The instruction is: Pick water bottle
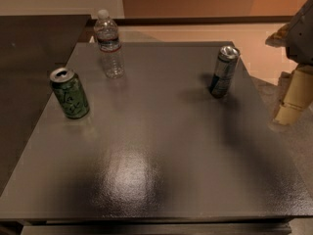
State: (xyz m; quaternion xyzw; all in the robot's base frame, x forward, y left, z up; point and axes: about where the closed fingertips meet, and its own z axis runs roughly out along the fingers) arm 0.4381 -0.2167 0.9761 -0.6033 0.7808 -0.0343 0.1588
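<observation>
The water bottle (109, 44) is a small clear ribbed bottle with a white cap and a blue-red-white label band. It stands upright near the far left corner of the dark grey table (156, 151). My gripper (292, 99) hangs at the right edge of the view, beyond the table's right side and far from the bottle. It is grey above with beige parts below, and it holds nothing that I can see.
A green soda can (70, 93) stands at the left, in front of the bottle. A slim dark silver-topped can (224, 71) stands at the far right. A dark surface (34, 48) adjoins the table on the left. A wall runs behind.
</observation>
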